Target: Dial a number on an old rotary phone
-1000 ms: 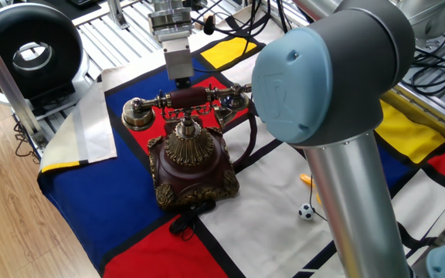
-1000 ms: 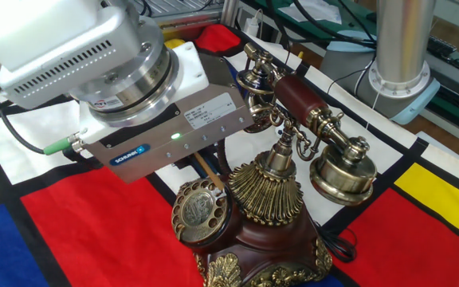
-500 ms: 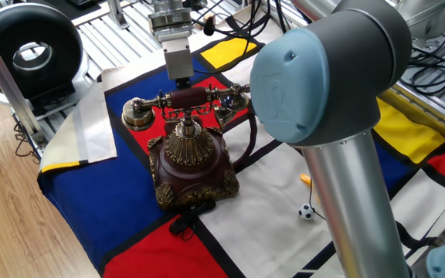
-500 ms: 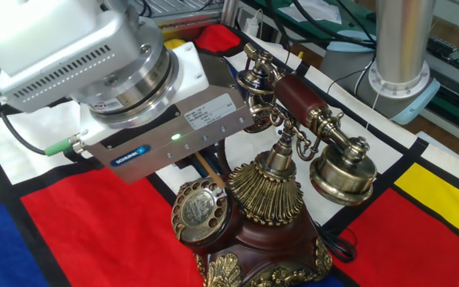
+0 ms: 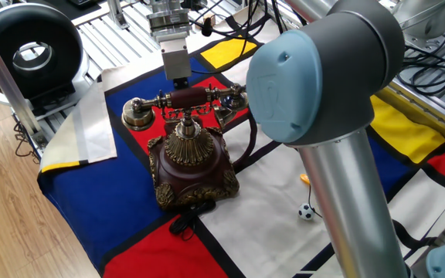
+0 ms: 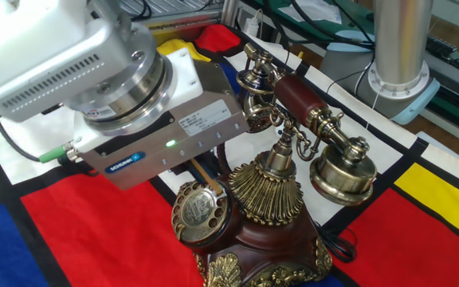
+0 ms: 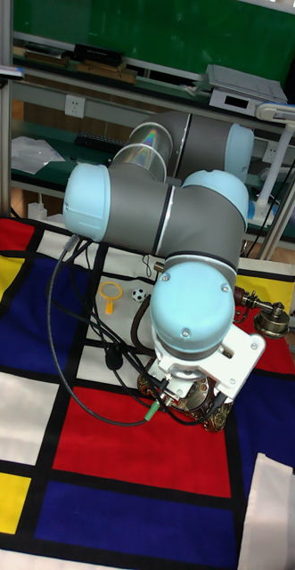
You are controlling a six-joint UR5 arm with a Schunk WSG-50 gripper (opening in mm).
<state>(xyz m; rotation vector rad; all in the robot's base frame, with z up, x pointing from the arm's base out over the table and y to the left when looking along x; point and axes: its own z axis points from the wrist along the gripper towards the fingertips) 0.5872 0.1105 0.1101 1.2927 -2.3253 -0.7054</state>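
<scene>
Two claw (image 6: 205, 171) labels — seemingly unreadable

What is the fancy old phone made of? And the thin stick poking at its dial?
The maroon antique rotary phone looks like glossy dark wood or plastic with brass-coloured metal trim that glints. The thin tan stick under the gripper looks wooden: matte, pale brown. Neither is certain.
</scene>
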